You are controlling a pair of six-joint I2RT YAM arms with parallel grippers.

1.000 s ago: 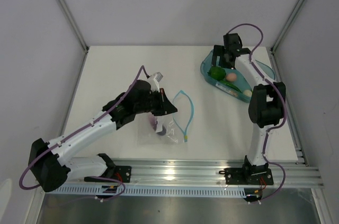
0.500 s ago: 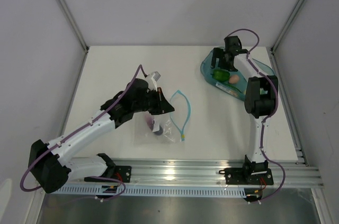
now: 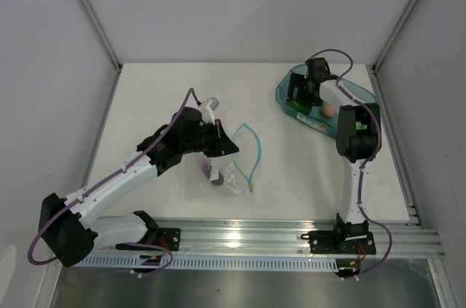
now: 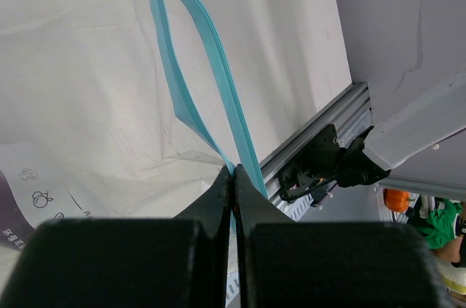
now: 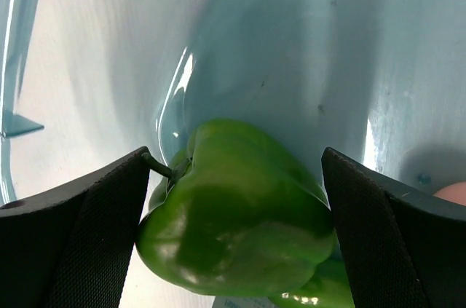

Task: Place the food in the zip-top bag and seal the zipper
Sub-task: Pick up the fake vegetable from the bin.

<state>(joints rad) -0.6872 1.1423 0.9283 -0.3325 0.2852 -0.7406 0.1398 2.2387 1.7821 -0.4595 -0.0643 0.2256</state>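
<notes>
The clear zip-top bag (image 3: pixel 231 175) lies mid-table with the purple eggplant (image 3: pixel 217 179) inside. Its light-blue zipper (image 3: pixel 254 154) stands open in a loop. My left gripper (image 3: pixel 227 145) is shut on the zipper strip (image 4: pixel 196 53) at the mouth, and the bag film (image 4: pixel 87 104) spreads to its left. My right gripper (image 3: pixel 301 95) is down in the teal tub (image 3: pixel 357 92). In the right wrist view the right gripper (image 5: pixel 237 228) is open with the green pepper (image 5: pixel 240 213) between its fingers. Another green piece (image 5: pixel 313 297) lies under the pepper. The pink egg (image 3: pixel 328 110) sits beside it.
The teal tub stands at the back right near the wall and corner post (image 3: pixel 400 31). The aluminium rail (image 3: pixel 247 235) runs along the near edge. Through the left wrist view the rail and the right arm's base (image 4: pixel 328 162) show beyond the bag.
My right gripper has moved left and down into the tub over the green pepper. My left gripper still holds the bag's zipper, almost unmoved.
</notes>
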